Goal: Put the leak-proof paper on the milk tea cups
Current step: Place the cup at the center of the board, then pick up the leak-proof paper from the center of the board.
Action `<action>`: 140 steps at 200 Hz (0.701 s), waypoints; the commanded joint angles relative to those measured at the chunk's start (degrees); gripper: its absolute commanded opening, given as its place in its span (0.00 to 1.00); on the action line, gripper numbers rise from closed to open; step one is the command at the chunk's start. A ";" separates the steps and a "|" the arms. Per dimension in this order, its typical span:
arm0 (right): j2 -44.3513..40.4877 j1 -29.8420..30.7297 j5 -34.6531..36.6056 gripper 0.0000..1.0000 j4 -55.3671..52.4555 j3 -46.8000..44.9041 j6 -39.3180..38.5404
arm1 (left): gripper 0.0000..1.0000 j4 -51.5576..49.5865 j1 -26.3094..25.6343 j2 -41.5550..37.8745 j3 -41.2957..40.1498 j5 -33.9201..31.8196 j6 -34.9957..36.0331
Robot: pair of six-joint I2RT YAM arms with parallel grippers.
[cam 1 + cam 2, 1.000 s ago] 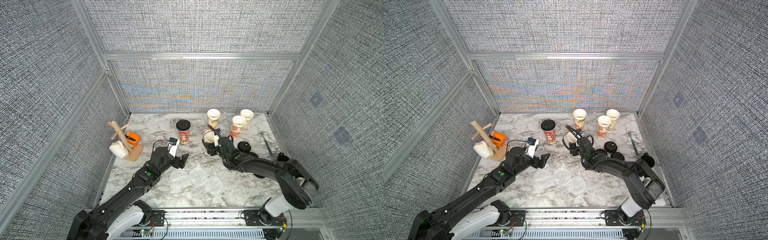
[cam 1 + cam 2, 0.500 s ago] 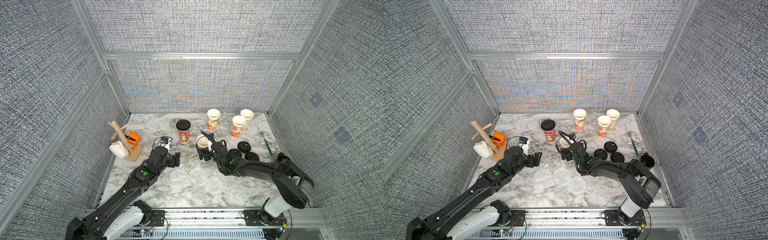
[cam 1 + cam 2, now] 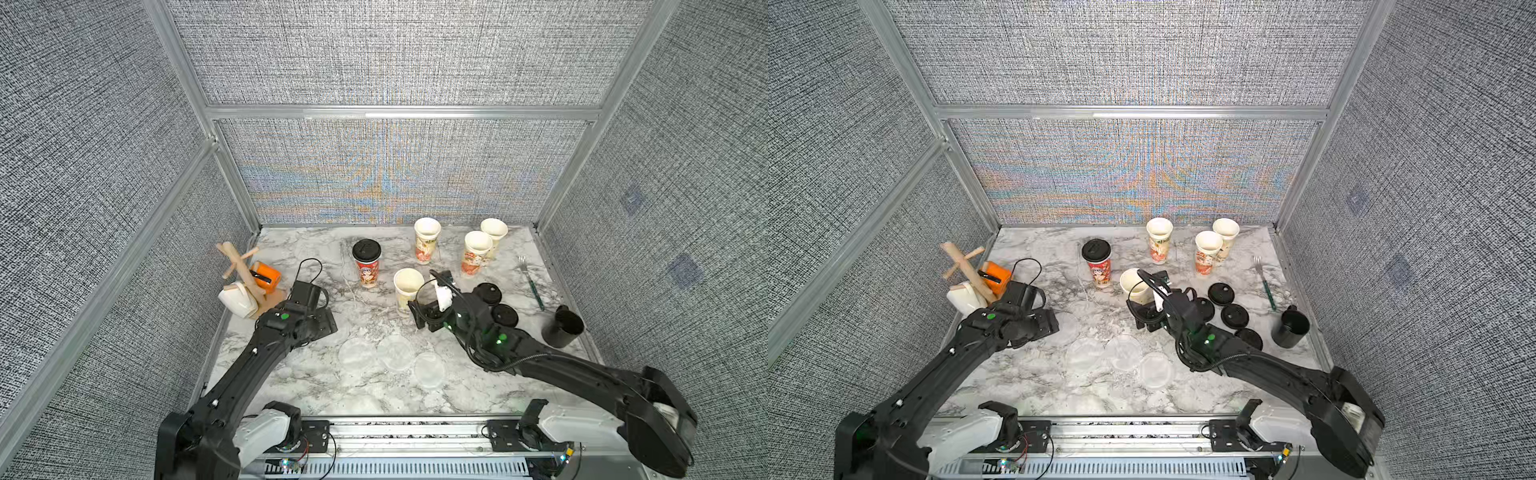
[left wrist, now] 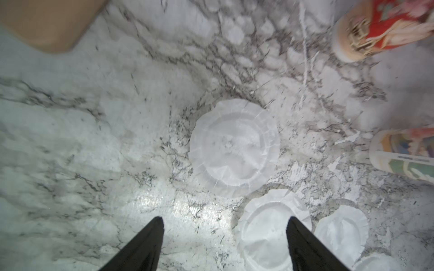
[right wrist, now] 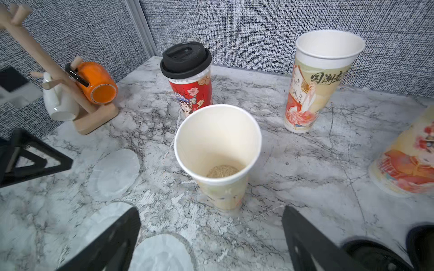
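- L hand [image 4: 225, 219] wide, empty, over desk [image 4: 94, 140], just beside the paper discs [image 4: 234, 146].
- R hand [image 5: 210, 211] wide, empty; nearest cup [image 5: 218, 145] stood upright just ahead of it, uncovered.
- Four discs showed in L wrist view, all flat on desk.
- Lidded cup [image 3: 367, 266] stood behind nearest cup; three back cups [image 3: 427, 241] open, near rear wall.

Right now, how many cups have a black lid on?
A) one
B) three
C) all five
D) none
A: only the red cup wears a lid; the rest stand open.
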 commanded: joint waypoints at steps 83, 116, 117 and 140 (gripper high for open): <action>-19.24 0.11 1.85 0.83 -11.03 -6.57 1.28 | 0.61 5.15 3.29 17.87 -0.58 3.01 -0.66; -19.33 0.11 2.23 0.78 -11.22 -6.98 2.28 | 0.53 7.19 3.31 19.69 -0.36 1.27 -0.61; -19.30 0.09 2.23 0.78 -11.18 -7.03 2.32 | 0.52 7.28 3.30 19.78 -0.41 1.20 -0.63; -18.60 0.09 2.23 0.76 -11.34 -6.87 2.63 | 0.47 9.14 3.29 20.32 -1.36 0.66 -1.00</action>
